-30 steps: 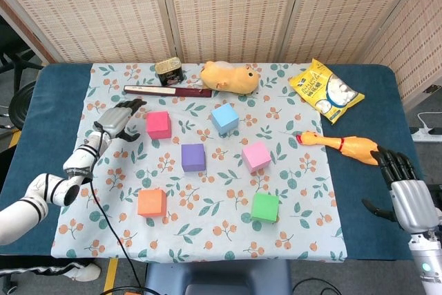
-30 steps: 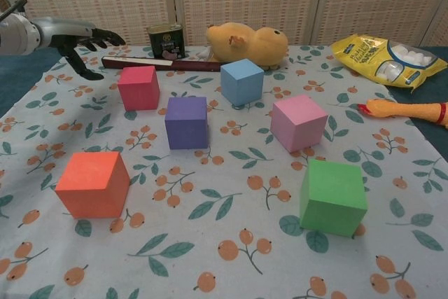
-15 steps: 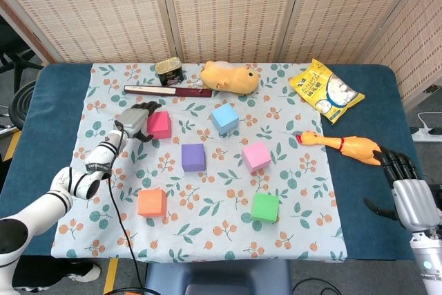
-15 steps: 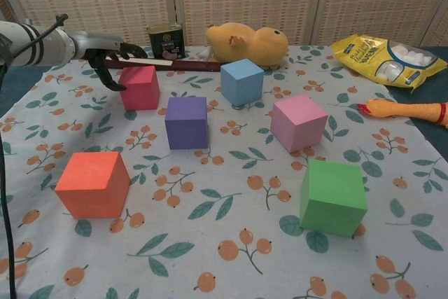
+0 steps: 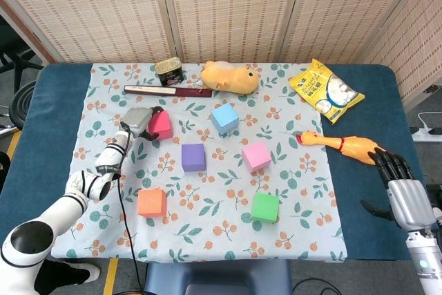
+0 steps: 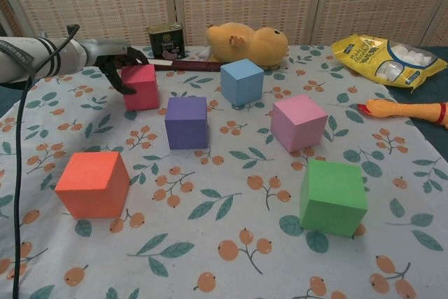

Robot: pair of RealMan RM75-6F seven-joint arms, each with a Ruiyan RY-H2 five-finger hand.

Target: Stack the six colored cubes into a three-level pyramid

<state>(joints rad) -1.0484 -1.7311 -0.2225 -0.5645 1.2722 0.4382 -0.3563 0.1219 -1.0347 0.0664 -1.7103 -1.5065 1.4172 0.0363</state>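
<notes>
Six cubes lie on the floral cloth point(image 5: 207, 233). My left hand point(image 5: 137, 121) grips the red cube point(image 5: 163, 127) at the back left; the cube looks tipped, with fingers behind it and the thumb across its front. Apart from it stand the blue cube point(image 5: 224, 117), the purple cube point(image 5: 193, 157), the pink cube point(image 5: 256, 155), the green cube point(image 5: 264, 206) and the orange cube point(image 5: 152, 202). My right hand point(image 5: 404, 195) hangs open past the table's right front edge, far from every cube, and only the head view shows it.
Along the back lie a small can point(image 5: 168, 71), a dark knife-like bar point(image 5: 168, 90), a yellow plush point(image 5: 230, 77) and a yellow snack bag point(image 5: 324, 90). A rubber chicken point(image 5: 342, 144) lies at the right. A black cable point(image 5: 119, 198) trails from my left arm.
My left hand has moved right to the red cube and closed around it, and the cube has tipped. My right hand has barely shifted.
</notes>
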